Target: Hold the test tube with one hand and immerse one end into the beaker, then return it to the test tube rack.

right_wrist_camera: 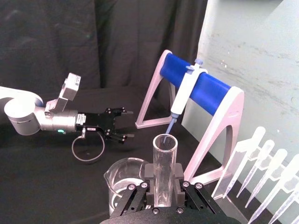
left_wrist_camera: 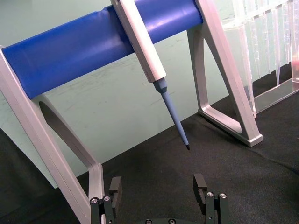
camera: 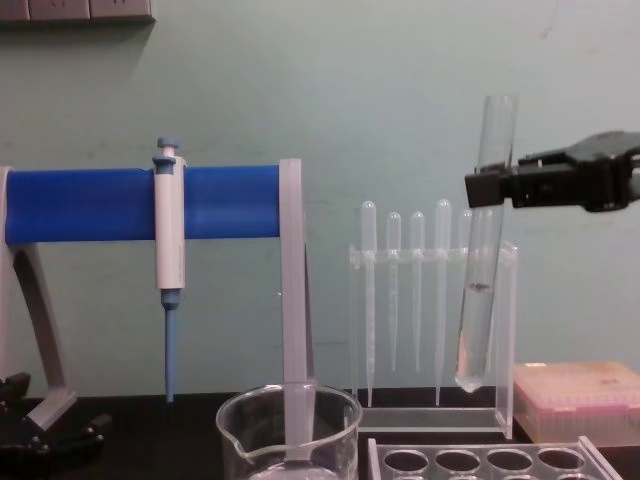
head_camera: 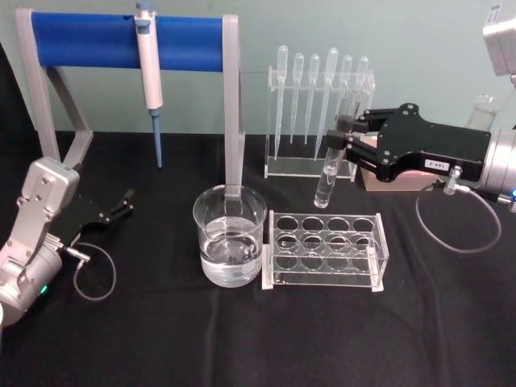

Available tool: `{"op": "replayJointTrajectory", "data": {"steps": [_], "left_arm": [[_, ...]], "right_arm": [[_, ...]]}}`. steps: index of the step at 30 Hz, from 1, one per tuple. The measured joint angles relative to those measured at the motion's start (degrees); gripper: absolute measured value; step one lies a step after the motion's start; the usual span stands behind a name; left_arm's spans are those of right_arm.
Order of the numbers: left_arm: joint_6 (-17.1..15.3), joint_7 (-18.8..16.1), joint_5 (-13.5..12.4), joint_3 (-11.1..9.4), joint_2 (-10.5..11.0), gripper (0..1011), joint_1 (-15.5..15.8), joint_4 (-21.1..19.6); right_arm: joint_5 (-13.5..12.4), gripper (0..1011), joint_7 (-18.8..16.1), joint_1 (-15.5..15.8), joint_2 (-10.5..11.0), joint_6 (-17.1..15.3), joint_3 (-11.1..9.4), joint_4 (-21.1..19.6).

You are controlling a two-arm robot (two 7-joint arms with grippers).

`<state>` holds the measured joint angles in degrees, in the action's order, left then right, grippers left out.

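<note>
My right gripper (head_camera: pixel 345 139) is shut on the upper part of the test tube (head_camera: pixel 325 185). It holds the tube slightly tilted in the air, above the far edge of the clear tube rack (head_camera: pixel 326 246). In the chest view the test tube (camera: pixel 480 300) hangs with its rounded end above the rack (camera: pixel 490 460), to the right of the beaker (camera: pixel 290 425). The beaker (head_camera: pixel 230 238), part full of clear liquid, stands left of the rack. In the right wrist view the tube (right_wrist_camera: pixel 164 154) rises between the jaws beside the beaker (right_wrist_camera: pixel 124 179). My left gripper (head_camera: pixel 121 201) rests open at the table's left.
A blue-barred stand (head_camera: pixel 129 40) with a hanging pipettor (head_camera: pixel 150 76) stands at the back left. One leg of the stand is just behind the beaker. A clear holder of plastic pipettes (head_camera: pixel 318 105) and a pink box (camera: pixel 575 400) are behind the rack.
</note>
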<state>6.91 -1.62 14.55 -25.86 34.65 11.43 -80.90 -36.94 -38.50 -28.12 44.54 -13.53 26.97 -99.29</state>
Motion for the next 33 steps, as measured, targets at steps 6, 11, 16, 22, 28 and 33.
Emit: {"op": "replayJointTrajectory", "data": {"steps": [6, 11, 16, 22, 28, 33], "left_arm": [[0.00, 0.00, 0.00, 0.00, 0.00, 1000, 0.00, 0.00], [0.00, 0.00, 0.00, 0.00, 0.00, 1000, 0.00, 0.00], [0.00, 0.00, 0.00, 0.00, 0.00, 1000, 0.00, 0.00], [0.00, 0.00, 0.00, 0.00, 0.00, 1000, 0.00, 0.00], [0.00, 0.00, 0.00, 0.00, 0.00, 1000, 0.00, 0.00], [0.00, 0.00, 0.00, 0.00, 0.00, 1000, 0.00, 0.00]], "right_arm": [[-0.65, 242, 0.21, -0.85, 0.42, -0.03, 0.28, -0.35], [-1.57, 242, 0.34, -1.36, 0.81, -0.25, 0.57, -0.55], [-2.22, 242, 0.22, -1.68, 0.95, -0.58, 0.95, -0.37], [-2.17, 242, 0.20, -1.63, 0.94, -0.56, 0.91, -0.37], [-2.10, 242, 0.18, -1.60, 0.92, -0.52, 0.88, -0.38], [-2.02, 242, 0.15, -1.57, 0.89, -0.48, 0.84, -0.37]]}}
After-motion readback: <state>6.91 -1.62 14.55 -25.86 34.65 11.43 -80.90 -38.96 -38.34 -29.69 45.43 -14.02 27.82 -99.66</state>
